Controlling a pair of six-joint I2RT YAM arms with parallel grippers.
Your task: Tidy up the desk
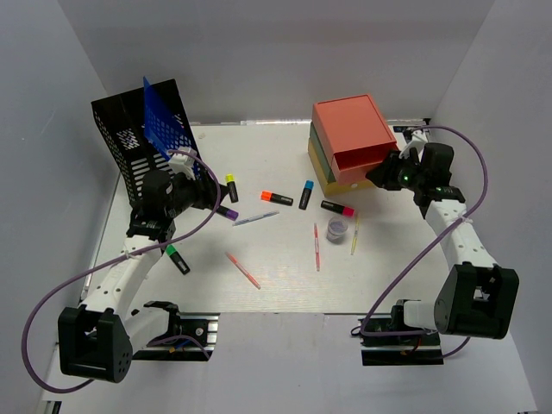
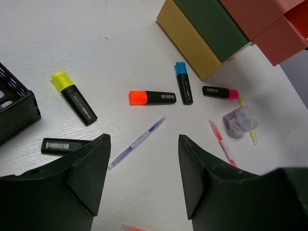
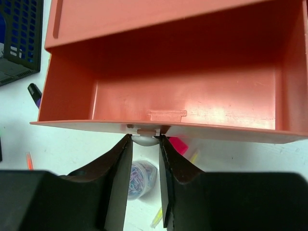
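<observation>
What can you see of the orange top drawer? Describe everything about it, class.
The orange drawer looks like smooth, slightly glossy plastic. It is the top level of a stacked drawer box, above green and yellow levels, and it stands pulled open toward the arms. Its inside is empty, with a small raised tab on the front wall. The right gripper is opening around the pale knob at the drawer's front lip.

White arm links [image 1: 461, 237], black joints, black hands [image 2: 143, 142], purple cables [image 1: 486, 177].
</observation>
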